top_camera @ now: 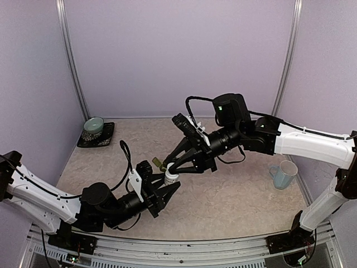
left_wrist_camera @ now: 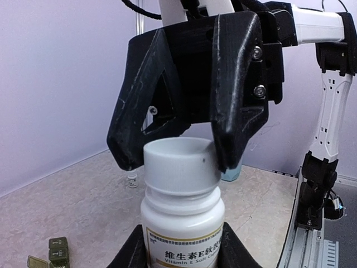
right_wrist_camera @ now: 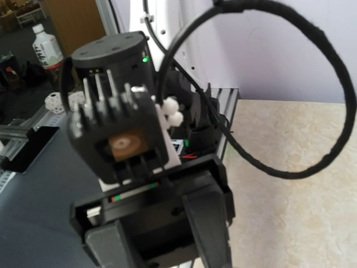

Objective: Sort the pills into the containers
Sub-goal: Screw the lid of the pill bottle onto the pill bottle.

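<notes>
My left gripper is shut on a white pill bottle and holds it upright above the table. From above, my right gripper is shut on the bottle's white cap, one black finger on each side of it. The dark green containers lie on the table just beyond the bottle. The pills are out of view. The right wrist view shows the left arm's wrist and my own dark fingers; the cap is hidden there.
A pale blue mug stands at the right, partly behind the right finger in the left wrist view. A pale green bowl sits on a dark tray at the back left. A tiny vial stands on the table.
</notes>
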